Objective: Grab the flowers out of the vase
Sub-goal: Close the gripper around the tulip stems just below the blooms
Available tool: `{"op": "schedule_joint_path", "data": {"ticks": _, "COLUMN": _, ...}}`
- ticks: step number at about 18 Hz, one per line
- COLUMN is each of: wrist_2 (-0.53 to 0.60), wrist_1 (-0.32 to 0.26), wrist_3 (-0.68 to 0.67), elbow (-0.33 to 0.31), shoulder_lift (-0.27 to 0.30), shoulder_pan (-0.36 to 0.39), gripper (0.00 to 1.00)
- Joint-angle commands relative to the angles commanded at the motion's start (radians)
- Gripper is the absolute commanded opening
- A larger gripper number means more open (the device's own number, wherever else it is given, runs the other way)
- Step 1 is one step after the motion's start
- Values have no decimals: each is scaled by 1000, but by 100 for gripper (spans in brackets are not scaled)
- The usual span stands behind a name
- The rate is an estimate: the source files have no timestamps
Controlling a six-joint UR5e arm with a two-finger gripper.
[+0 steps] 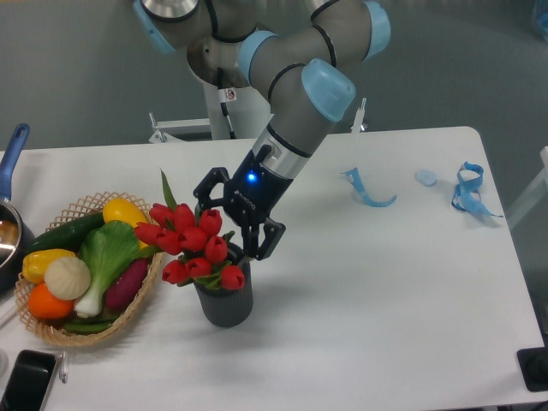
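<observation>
A bunch of red tulips, the flowers (190, 246), stands in a short dark grey ribbed vase (225, 303) near the table's front, left of centre. A green leaf sticks up at the bunch's back left. My gripper (229, 223) hangs just above and behind the blooms, tilted down toward them, with its black fingers (264, 241) spread apart. Nothing is held between them. The right finger is close to the vase's rim, and the left finger is partly hidden behind the tulips.
A wicker basket (51, 330) of mixed vegetables sits just left of the vase. A dark pot with a blue handle (12, 157) is at the left edge, and a phone (26, 378) at the front left corner. Blue straps (469, 190) lie at the back right.
</observation>
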Motion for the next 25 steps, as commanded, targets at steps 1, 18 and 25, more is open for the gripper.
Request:
{"op": "schedule_joint_path", "data": {"ticks": 1, "wrist_2": 2, "wrist_1": 0, "wrist_3": 0, "elbow": 0, "shoulder_lift": -3, "shoulder_pan": -6, "gripper": 100}}
{"op": "schedule_joint_path", "data": {"ticks": 18, "wrist_2": 2, "wrist_1": 49, "wrist_3": -41, "elbow": 9, "shoulder_lift": -32, "shoulder_pan": -43, "gripper": 59}}
{"op": "schedule_joint_path", "data": {"ticks": 25, "wrist_2": 2, "wrist_1": 51, "wrist_3": -37, "elbow": 15, "shoulder_lift": -31, "shoulder_pan": -23, "gripper": 37}}
